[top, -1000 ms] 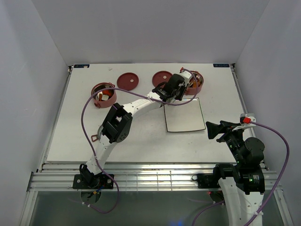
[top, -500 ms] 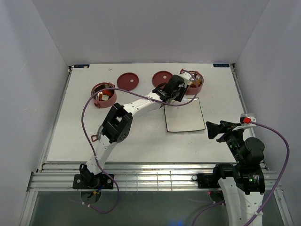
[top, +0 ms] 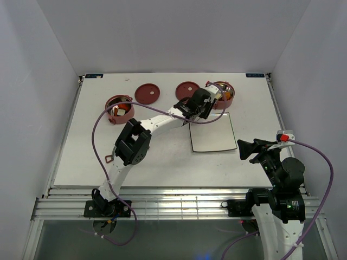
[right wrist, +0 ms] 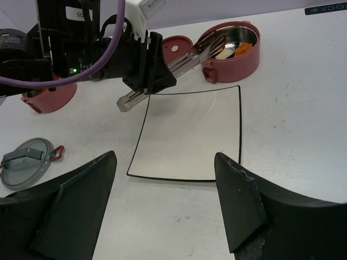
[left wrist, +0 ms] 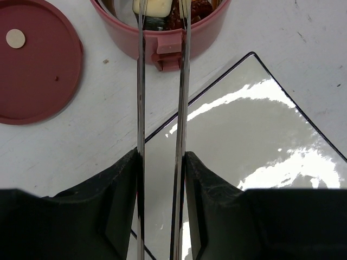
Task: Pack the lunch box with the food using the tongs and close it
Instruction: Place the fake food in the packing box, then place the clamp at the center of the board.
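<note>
White tabletop: left tool clamped on tongs, tips seemingly inside red bowl just ahead; right tool spread.

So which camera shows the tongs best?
The right wrist view: the tongs show nearly whole, from joined end to tips over the bowl. The left wrist view shows only a stretch of both tong arms, close up. From the top, the robot's arm mostly hides them.
</note>
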### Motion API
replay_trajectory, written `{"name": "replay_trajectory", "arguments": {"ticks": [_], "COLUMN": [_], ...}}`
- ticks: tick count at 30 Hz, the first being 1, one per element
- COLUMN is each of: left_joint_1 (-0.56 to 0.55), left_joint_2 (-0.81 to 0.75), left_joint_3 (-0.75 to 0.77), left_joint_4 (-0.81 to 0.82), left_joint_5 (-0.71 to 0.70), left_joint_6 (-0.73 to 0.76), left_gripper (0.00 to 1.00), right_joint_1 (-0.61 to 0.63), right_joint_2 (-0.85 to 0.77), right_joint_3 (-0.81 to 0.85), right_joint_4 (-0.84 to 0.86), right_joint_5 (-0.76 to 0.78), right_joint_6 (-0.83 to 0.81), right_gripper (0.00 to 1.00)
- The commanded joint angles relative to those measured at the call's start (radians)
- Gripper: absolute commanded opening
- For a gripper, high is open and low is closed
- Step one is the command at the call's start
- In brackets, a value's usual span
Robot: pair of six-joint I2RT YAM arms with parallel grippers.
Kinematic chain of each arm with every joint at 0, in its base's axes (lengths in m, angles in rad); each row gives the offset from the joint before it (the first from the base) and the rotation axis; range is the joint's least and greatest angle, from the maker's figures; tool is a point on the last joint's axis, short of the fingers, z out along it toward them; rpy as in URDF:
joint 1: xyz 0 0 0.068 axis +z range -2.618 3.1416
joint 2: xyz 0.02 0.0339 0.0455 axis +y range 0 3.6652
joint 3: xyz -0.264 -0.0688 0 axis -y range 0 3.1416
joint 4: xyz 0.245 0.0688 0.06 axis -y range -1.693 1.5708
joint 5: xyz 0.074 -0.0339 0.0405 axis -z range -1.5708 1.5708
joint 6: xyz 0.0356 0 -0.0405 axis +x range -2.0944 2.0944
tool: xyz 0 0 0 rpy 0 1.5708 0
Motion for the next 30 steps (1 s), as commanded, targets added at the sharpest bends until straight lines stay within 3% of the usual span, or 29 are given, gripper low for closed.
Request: {"name": "replay_trajectory", "arguments": {"ticks": [1,8,13,19,30], "left_joint_1": [0.004,-0.002,-0.01,-0.008,-0.008], "left_joint_2": [-0.16,-0.348,-0.486,-0.598,-0.76], "left_joint_3": [-0.041,-0.188,-0.274,-0.458,-0.788], "left_joint_4": [0.064,0.156,0.147,0.045,0.04], "left_joint_5": [-0.01,-0.041,-0.165,-0.371,-0.444], "left_joint_6": [-0.01,-0.048,-0.107,-0.295,-0.585], "left_gripper": [0.48,0.47,0.47,0.47,0.45], "right_joint_1": [0.001,0.002,0.001,0.001,0.002], "right_joint_2": [0.02,0.023,0.017,0.004,-0.002], "right_joint_3": [0.003,0.0,0.0,-0.003,-0.011], "right_joint_4": [0.031,0.032,0.034,0.037,0.048], "right_joint_5": [0.007,0.001,-0.005,-0.024,-0.062], "right_joint_6": [-0.007,-0.007,-0.008,-0.005,-0.004], "right_gripper": [0.78,0.78,0.78,0.78,0.78]}}
